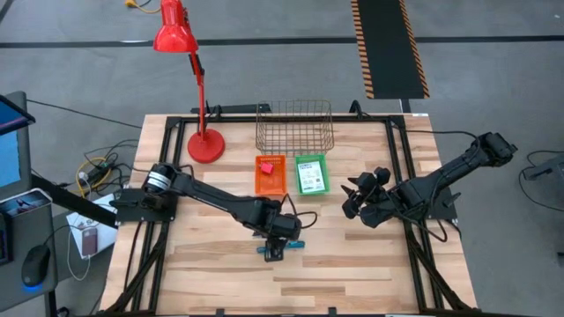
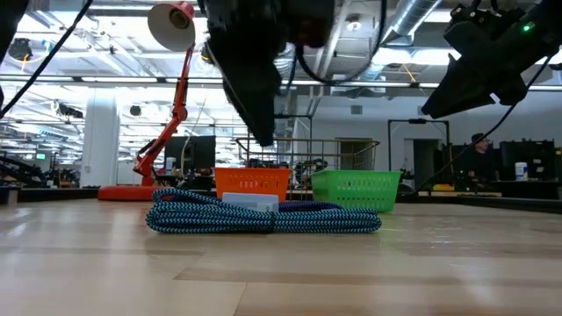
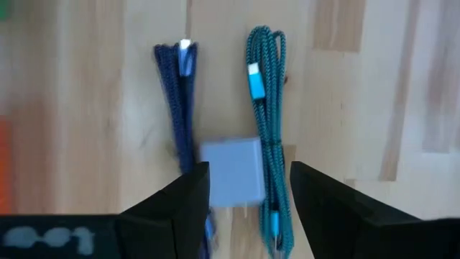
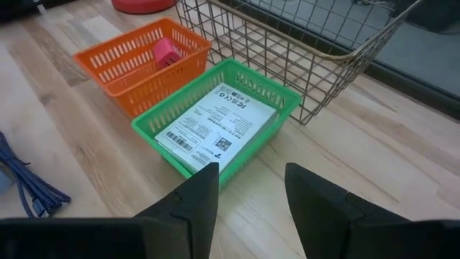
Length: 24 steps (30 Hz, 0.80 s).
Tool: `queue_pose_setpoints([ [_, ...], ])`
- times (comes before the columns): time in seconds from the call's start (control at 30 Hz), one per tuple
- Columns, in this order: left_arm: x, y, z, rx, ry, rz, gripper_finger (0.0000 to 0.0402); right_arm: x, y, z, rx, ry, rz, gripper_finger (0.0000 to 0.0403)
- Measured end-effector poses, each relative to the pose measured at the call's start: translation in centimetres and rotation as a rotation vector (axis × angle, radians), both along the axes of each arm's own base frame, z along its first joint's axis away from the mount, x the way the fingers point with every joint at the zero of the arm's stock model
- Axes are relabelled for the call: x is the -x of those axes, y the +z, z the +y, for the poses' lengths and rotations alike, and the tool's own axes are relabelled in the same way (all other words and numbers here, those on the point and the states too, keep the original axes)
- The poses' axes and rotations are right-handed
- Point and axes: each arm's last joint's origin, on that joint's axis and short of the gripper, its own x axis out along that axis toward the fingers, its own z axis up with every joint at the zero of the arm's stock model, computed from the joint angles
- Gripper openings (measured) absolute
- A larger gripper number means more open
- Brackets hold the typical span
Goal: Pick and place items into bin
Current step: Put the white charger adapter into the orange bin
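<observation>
Two coiled braided cables lie side by side on the wooden table, one dark blue [image 3: 180, 108] and one teal [image 3: 266, 108]. A small pale blue-white square block [image 3: 231, 173] rests between them. The low view shows the cables [image 2: 263, 218] flat on the table. My left gripper [image 3: 248, 191] is open and hangs above them, pointing down, with a finger on either side of the block; in the low view [image 2: 263, 132] it is clear of them. My right gripper [image 4: 251, 194] is open and hovers right of the green basket [image 4: 165, 155]. That basket holds a white printed card [image 4: 215, 126].
An orange basket [image 4: 122, 72] with a red-pink piece [image 4: 167, 52] stands left of the green one. Behind both is a wire basket [image 1: 295, 128]. A red desk lamp [image 1: 203, 141] stands at the far left. Bare wood lies near the front edge.
</observation>
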Motion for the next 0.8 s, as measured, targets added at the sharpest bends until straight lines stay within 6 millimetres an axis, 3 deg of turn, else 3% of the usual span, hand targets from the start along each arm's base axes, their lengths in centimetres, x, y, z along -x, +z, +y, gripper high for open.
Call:
queue_pose_setpoints([
  [0.2,-0.1,-1.7,-0.1,0.005,-0.008,0.073,0.0183,0.0,0.0,0.0,0.001,-0.001,0.004,0.0157],
  [0.8,0.0,-1.8,0.1,-0.051,-0.002,0.077,0.0196,0.1,0.0,0.0,0.005,-0.002,0.007,0.0157],
])
